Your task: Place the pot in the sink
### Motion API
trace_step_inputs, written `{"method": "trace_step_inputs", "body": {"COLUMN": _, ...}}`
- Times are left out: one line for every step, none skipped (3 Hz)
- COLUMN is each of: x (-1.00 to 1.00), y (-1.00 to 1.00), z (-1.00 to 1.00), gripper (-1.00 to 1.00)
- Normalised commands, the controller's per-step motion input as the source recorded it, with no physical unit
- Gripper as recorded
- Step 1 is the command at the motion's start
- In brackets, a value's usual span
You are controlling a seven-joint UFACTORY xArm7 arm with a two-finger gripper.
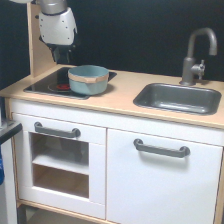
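The light blue-teal pot (88, 79) with a tan rim band stands upright on the black stovetop (47, 83), at the exterior view's left. My gripper (63, 56) hangs from the white arm just behind and left of the pot, a little above the stovetop. Its dark fingers blend into the dark background, so their spacing is unclear, and nothing is visibly held. The dark grey sink (178, 98) is recessed in the wooden counter at the exterior view's right, with nothing in it.
A grey faucet (195, 52) rises behind the sink. A wooden upright panel (36, 45) stands at the counter's back left, next to the arm. White cabinet doors with grey handles (161, 148) sit below the counter.
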Motion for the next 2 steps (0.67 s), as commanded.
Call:
{"method": "trace_step_inputs", "body": {"x": -0.11, "y": 0.16, "z": -0.86, "gripper": 1.0}}
{"method": "trace_step_inputs", "body": {"x": -0.13, "y": 0.07, "z": -0.95, "gripper": 1.0}}
